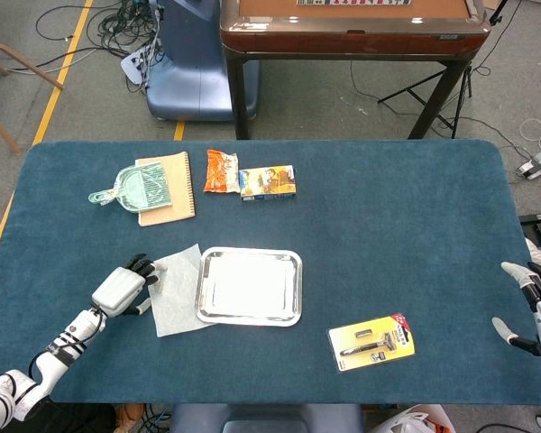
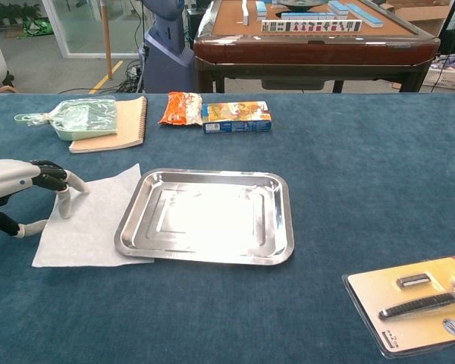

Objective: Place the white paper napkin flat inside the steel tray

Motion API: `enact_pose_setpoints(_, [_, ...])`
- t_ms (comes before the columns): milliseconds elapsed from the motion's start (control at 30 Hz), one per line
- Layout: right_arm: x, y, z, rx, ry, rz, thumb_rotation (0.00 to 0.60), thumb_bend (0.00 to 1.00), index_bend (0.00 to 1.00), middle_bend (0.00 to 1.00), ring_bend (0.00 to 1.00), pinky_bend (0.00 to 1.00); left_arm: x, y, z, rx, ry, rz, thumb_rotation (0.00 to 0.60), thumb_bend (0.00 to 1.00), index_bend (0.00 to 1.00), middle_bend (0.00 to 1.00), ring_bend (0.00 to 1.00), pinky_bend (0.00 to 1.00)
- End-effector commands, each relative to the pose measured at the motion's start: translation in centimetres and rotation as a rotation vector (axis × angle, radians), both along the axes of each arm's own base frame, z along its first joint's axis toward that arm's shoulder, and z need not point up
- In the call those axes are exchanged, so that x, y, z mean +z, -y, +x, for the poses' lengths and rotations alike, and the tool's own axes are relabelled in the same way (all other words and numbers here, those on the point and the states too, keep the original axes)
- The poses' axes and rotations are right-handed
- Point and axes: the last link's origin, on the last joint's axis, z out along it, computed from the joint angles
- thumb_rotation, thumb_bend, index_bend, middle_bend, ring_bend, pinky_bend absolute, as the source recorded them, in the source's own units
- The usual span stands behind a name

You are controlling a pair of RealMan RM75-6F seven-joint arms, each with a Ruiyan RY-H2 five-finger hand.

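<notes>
The left hand (image 2: 30, 186) presses curled fingertips (image 2: 64, 206) down on the white paper napkin (image 2: 95, 220), pinning rather than gripping it. The napkin is thin, matte and roughly square, lying flat on the blue felt table (image 2: 349, 174). Its right edge touches the shiny rectangular steel tray (image 2: 277, 220). The right hand (image 1: 536, 302) hangs released, fingers spread.
</notes>
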Motion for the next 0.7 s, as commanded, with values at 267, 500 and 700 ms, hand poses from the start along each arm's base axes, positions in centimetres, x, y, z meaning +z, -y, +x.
enact_pose_setpoints(267, [0.1, 0.0, 0.0, 0.003, 0.005, -0.01, 0.6, 0.24, 0.16, 0.2, 0.1, 0.11, 0.2, 0.1, 0.3, -0.007, -0.003, 0.002, 0.6, 0.47, 0.54, 0.19, 0.16, 0.05])
enact_pose_setpoints(500, [0.2, 0.0, 0.0, 0.008, 0.008, -0.016, 0.6, 0.24, 0.16, 0.2, 0.1, 0.11, 1.5, -0.1, 1.2, -0.014, 0.051, 0.048, 0.6, 0.52, 0.57, 0.19, 0.16, 0.05])
enact_pose_setpoints(700, [0.2, 0.1, 0.1, 0.015, 0.01, -0.015, 0.6, 0.24, 0.16, 0.2, 0.1, 0.11, 4.0, -1.0, 3.3, -0.021, 0.114, 0.151, 0.6, 0.52, 0.55, 0.19, 0.16, 0.05])
